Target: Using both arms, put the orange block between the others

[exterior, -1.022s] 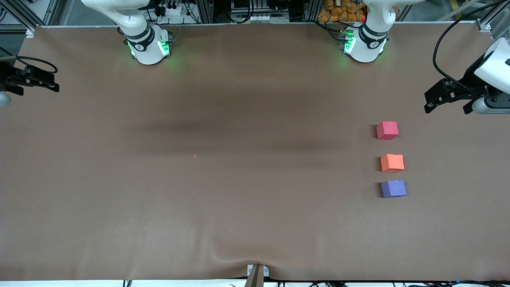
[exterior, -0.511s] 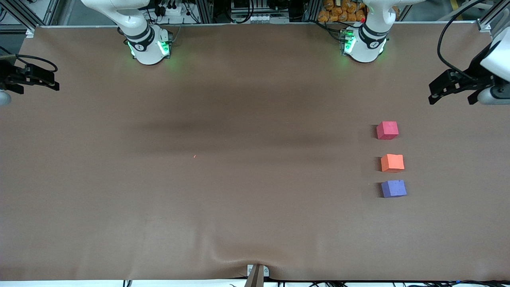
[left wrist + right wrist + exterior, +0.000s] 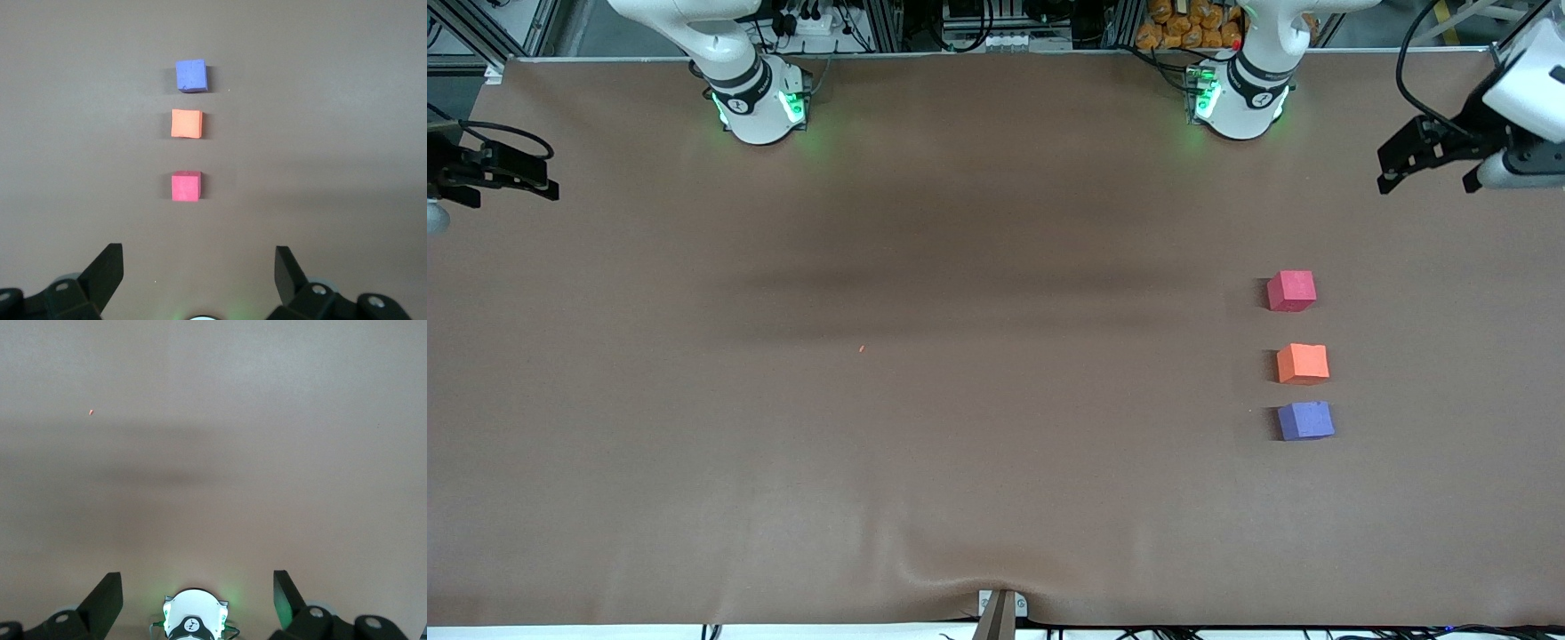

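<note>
Brown matting covers the worktop [image 3: 960,444]. Toward the left arm's end, the orange block [image 3: 1303,364] sits between the pinkish-red cube [image 3: 1291,291] and the purple-blue cube [image 3: 1305,420], apart from both. From the block, the left gripper [image 3: 1427,164] hangs at about one o'clock in the front view, jaws wide and empty. At the right arm's end the right gripper [image 3: 511,178] waits, wide, holding nothing.

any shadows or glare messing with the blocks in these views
Front view: broad dark shadow bands cross the table mid-way, clear of the blocks; the pinkish-red block, orange block and purple-blue block each cast a small shadow toward the right arm's end. Left wrist view: even light, no glare, sharp blocks. Right wrist view: one soft shadow band, no blocks.
</note>
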`<act>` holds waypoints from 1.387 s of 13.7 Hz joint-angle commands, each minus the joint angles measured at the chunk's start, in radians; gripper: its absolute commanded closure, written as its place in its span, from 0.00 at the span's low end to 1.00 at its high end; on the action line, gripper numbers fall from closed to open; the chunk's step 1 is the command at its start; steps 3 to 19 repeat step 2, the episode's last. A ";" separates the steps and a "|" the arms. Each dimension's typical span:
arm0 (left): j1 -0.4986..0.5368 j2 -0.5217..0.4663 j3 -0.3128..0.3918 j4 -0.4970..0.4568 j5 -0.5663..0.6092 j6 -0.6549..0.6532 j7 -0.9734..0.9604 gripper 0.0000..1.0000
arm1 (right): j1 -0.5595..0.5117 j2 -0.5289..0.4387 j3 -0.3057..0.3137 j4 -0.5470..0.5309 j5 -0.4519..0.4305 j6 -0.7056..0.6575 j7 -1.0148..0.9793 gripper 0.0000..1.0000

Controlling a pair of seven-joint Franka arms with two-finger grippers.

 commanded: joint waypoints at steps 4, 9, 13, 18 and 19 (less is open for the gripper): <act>0.000 -0.006 0.019 0.007 0.001 -0.001 0.004 0.00 | -0.007 -0.017 0.003 -0.003 0.015 -0.015 0.007 0.00; 0.000 -0.006 0.019 0.007 0.001 -0.001 0.004 0.00 | -0.007 -0.017 0.003 -0.003 0.015 -0.015 0.007 0.00; 0.000 -0.006 0.019 0.007 0.001 -0.001 0.004 0.00 | -0.007 -0.017 0.003 -0.003 0.015 -0.015 0.007 0.00; 0.000 -0.006 0.019 0.007 0.001 -0.001 0.004 0.00 | -0.007 -0.017 0.003 -0.003 0.015 -0.015 0.007 0.00; 0.000 -0.006 0.019 0.007 0.001 -0.001 0.004 0.00 | -0.007 -0.017 0.003 -0.003 0.015 -0.015 0.007 0.00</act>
